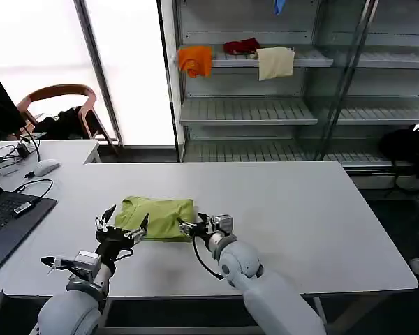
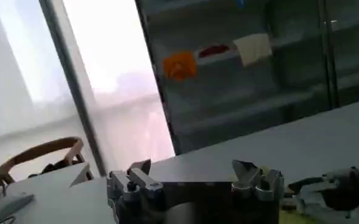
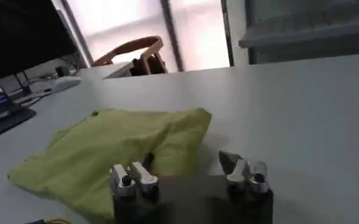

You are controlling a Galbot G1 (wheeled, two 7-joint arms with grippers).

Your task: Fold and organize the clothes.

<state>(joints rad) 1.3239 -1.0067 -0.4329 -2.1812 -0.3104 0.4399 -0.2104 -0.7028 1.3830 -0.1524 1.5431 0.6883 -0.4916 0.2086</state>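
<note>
The T-shirt (image 1: 158, 217) is seen folded on the worktop (image 1: 300, 209), long axis crosswise. It is flanked at its near edge by the left hand (image 1: 121, 225) and right hand (image 1: 195, 227), both open and empty. The right hand is judged the nearer.

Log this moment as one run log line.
T-shirt: folded, on white table | left gripper: open, at its left edge | right gripper: open, at its right edge

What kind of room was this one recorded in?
Probably an office or lab mocked up as a shop: a white table with a laptop and mouse, and metal shelving by the window.
</note>
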